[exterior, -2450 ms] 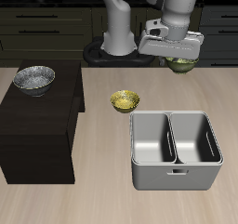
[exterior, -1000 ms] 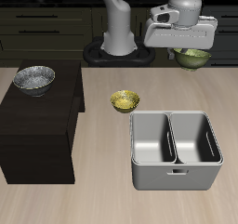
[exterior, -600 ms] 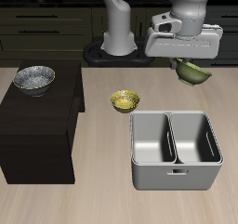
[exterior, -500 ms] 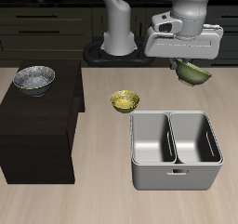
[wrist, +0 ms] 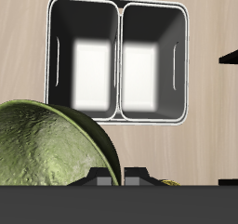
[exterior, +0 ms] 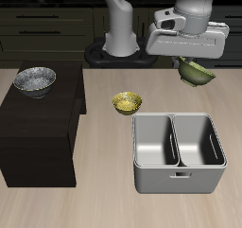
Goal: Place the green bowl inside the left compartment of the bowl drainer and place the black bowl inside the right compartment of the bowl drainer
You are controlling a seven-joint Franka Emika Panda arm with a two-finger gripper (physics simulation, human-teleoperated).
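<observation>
The olive-green bowl hangs tilted in the air under my gripper, which is shut on its rim, above and behind the bowl drainer. In the wrist view the green bowl fills the near field, with the grey drainer and both its empty wells below it. The black bowl, dark and speckled, rests on top of the dark cabinet at the far side of the table from the drainer.
A small yellow patterned bowl sits on the table between the cabinet and the drainer, just behind the drainer's back corner. The robot base stands behind it.
The gripper carried the green bowl sideways away from the cabinet and slightly forward, tilting it from roughly level; the bowl now hangs tilted above the area behind the drainer.
</observation>
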